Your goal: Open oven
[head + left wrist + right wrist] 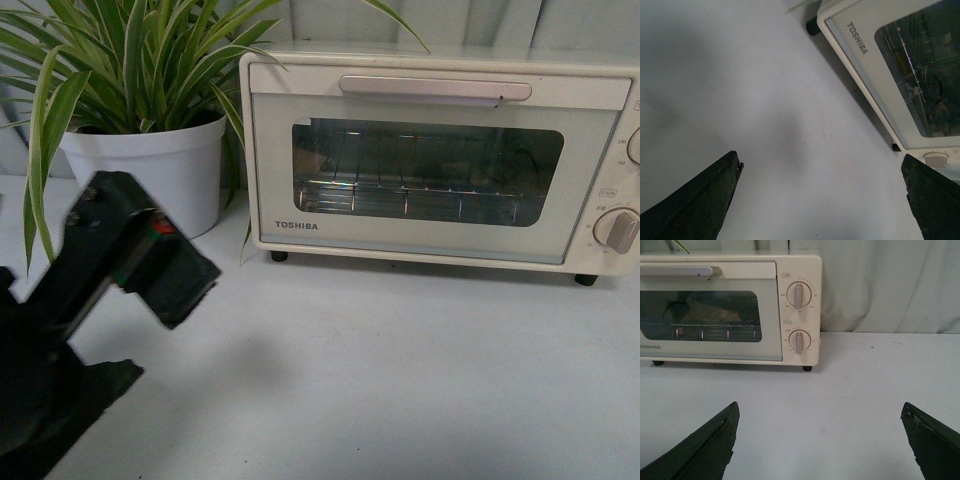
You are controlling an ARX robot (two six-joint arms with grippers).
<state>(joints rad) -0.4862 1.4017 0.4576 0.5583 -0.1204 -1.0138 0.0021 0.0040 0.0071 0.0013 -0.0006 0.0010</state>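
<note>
The cream-white Toshiba oven stands at the back of the white table with its glass door shut and the long bar handle across the top. A wire rack shows behind the glass. My left arm shows low at the left of the front view; its gripper is open and empty over bare table, short of the oven's lower left corner. My right gripper is open and empty in front of the oven's knob side, well back from it. The right arm is out of the front view.
A striped-leaf plant in a white pot stands just left of the oven. Two knobs sit on the oven's right panel. A pale curtain hangs behind the table.
</note>
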